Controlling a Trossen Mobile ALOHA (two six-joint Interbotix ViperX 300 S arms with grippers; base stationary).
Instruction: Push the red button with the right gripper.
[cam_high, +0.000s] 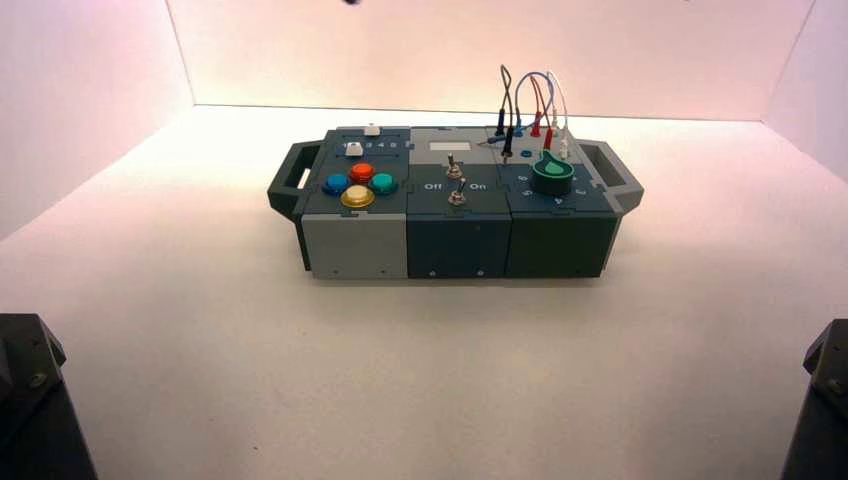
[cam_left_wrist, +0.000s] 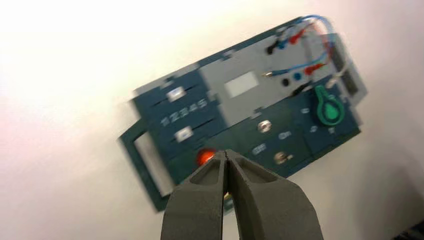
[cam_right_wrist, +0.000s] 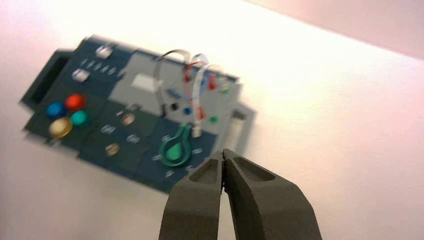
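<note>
red button (cam_high: 362, 172): small stiff dome, press its top | right gripper (cam_right_wrist: 223, 156): jaws closed, empty, well off | left gripper (cam_left_wrist: 227, 155): jaws closed, idle

Yellow button (cam_high: 357, 197), blue button (cam_high: 336, 184) and teal button (cam_high: 384, 183) are sitting clustered. Green knob (cam_high: 552, 174) is standing beside looping wires (cam_high: 528, 100).

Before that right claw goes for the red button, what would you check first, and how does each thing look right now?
1. Red button in plain sight, nothing on it: ok.
2. Right gripper fingers shut to a point for pushing: ok.
3. Right gripper over the button: not ok; it hangs off the box, nearer the green knob.
4. Yellow button sits close by, so aim must be fine: cannot tell.
5. Left gripper, shut, out of the way: cannot tell.
</note>
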